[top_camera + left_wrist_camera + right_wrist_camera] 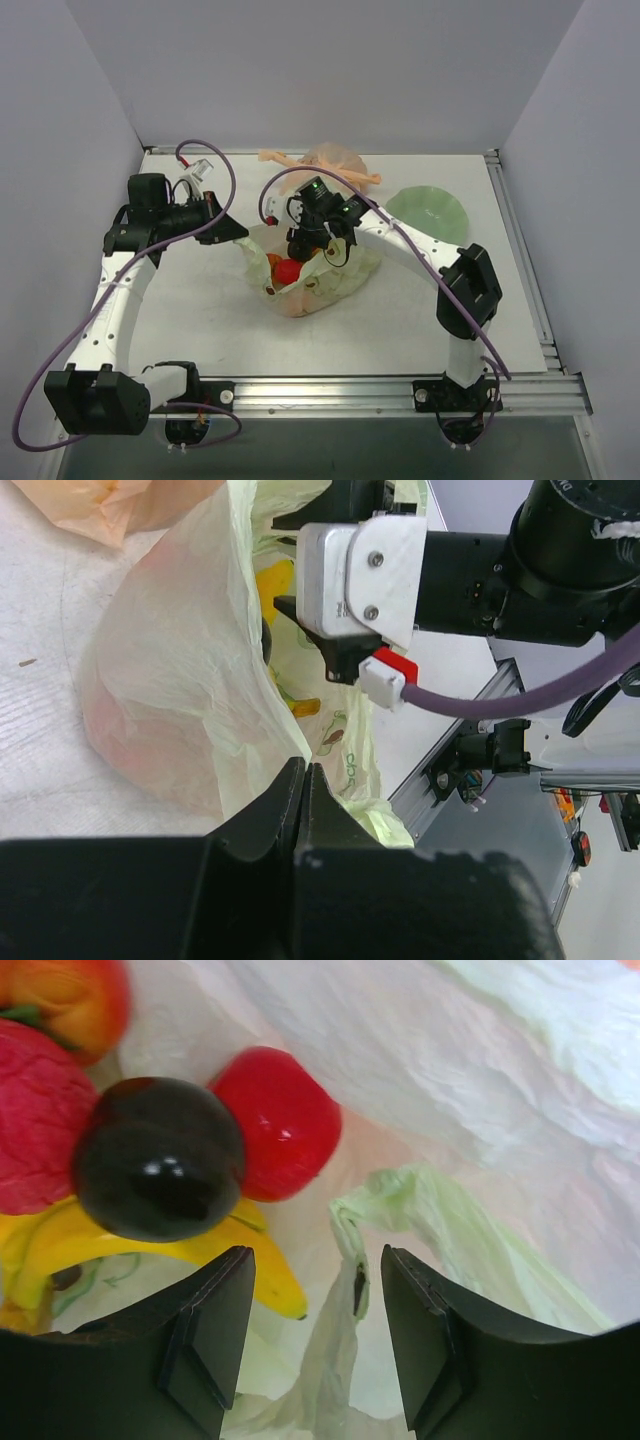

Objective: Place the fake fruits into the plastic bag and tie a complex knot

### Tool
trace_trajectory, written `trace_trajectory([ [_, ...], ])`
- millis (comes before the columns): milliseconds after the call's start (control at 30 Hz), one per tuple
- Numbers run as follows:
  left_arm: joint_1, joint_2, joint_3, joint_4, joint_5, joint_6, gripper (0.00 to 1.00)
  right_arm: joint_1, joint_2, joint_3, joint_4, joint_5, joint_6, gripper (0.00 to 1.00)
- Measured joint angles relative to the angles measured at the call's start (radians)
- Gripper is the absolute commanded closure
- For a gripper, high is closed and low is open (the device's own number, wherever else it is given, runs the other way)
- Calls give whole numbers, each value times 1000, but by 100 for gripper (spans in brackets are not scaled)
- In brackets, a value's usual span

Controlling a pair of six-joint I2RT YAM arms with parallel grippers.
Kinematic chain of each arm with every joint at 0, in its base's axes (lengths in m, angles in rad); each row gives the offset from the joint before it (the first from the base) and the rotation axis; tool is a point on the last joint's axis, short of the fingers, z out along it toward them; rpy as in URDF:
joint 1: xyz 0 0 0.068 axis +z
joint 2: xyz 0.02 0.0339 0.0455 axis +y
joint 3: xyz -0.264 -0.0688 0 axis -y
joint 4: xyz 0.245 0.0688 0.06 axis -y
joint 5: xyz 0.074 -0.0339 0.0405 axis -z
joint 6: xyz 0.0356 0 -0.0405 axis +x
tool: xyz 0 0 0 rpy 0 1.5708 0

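The plastic bag lies about the middle of the worktop, a little nearer the far edge than the near one, and the fake fruits show inside it; I see no fruit lying outside the bag, so I judge the filling is done or nearly done and the step in hand is gathering the mouth for the knot. On the left, the left gripper has its jaws pressed together on the left rim of the bag and holds this rim up toward the left edge; further right, the right gripper reaches down into the bag mouth with its jaws apart, gripping nothing; a loose fold of the green film stands between them, and the bunch of bananas, a dark round fruit and a red round fruit lie just beside its left finger. The next move, I think, calls for closing on this fold alone, not on the banana tip, and lifting it clear. For room: bare worktop runs to the left edge and the near edge; toward the far edge a peach-orange bag lies near, and a green dish sits toward the far right corner, so pulling to the near side seems safest.
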Motion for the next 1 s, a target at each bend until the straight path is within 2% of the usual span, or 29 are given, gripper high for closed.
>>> trace_trajectory([
  [67,0,-2,-2,2,0,0,100,-6,0,0,15,25,-14,49],
  [167,0,-2,-3,2,0,0,100,-15,0,0,25,60,-45,59],
  [300,0,-1,-3,2,0,1,100,-34,0,-3,26,69,-77,100],
  [400,0,6,-2,2,-1,11,100,-57,-11,-2,-13,10,-42,100],
  [500,0,38,15,1,-5,28,100,-105,-68,-2,-77,-119,38,100],
  [767,0,188,142,8,-23,89,100,-374,-416,0,-119,-498,410,100],
  [867,-2,227,160,13,-22,98,100,-396,-510,-25,-117,-587,512,100],
  [967,-3,253,167,18,-19,100,87,-390,-576,-111,-108,-661,603,100],
  [1000,-3,257,168,18,-15,100,76,-385,-590,-154,-97,-678,642,100],
])
